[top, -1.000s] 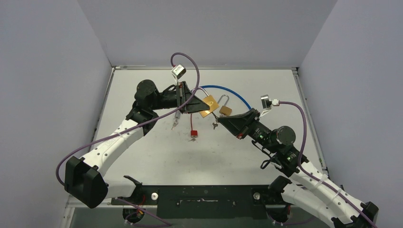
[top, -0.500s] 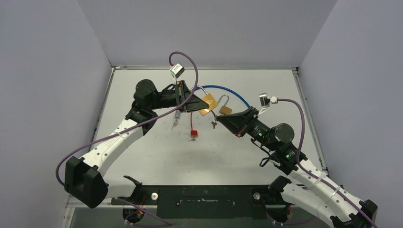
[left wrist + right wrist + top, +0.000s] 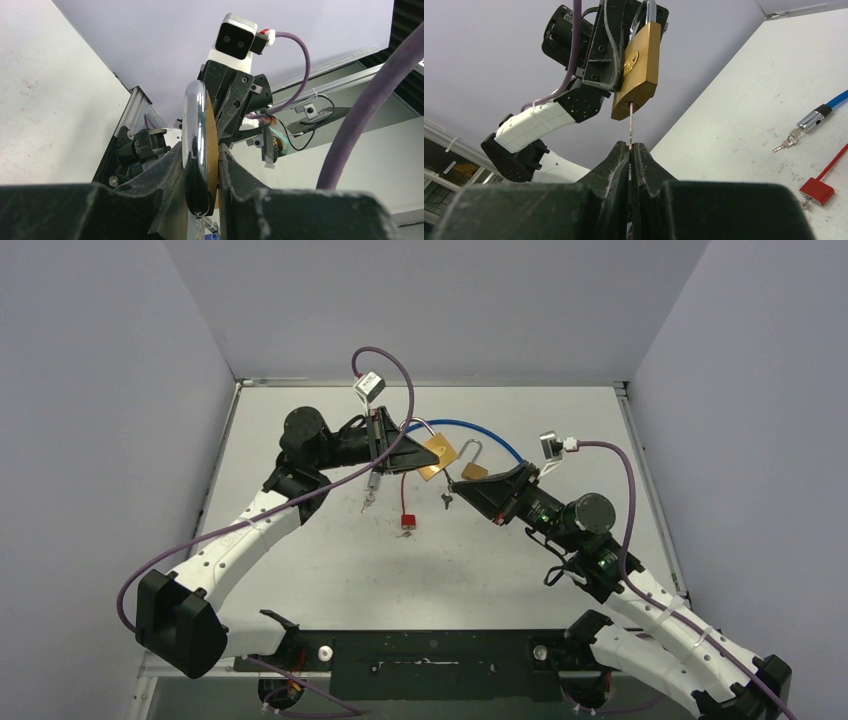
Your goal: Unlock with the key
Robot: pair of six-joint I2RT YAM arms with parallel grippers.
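A brass padlock [image 3: 438,456] hangs above the table, with my left gripper [image 3: 418,456] shut on it. In the left wrist view it is edge-on, chrome shackle [image 3: 194,125] and brass body [image 3: 212,150] pinched between the fingers. In the right wrist view the padlock [image 3: 636,75] hangs keyhole down. A thin key [image 3: 630,127] runs from its underside into my right gripper [image 3: 630,146], which is shut on the key. Seen from above, the right gripper [image 3: 453,483] sits just below and right of the padlock, and spare keys [image 3: 447,502] dangle under it.
A smaller brass padlock [image 3: 474,472] with raised shackle lies beside the right gripper. A blue cable lock [image 3: 480,428] curves behind it. A red padlock [image 3: 407,521] and loose keys [image 3: 368,502] lie on the white table [image 3: 330,570]. Walls enclose three sides.
Both grippers have drifted slightly left and toward the back with padlock and key. The right arm's wrist has shifted slightly left. Grips are unchanged.
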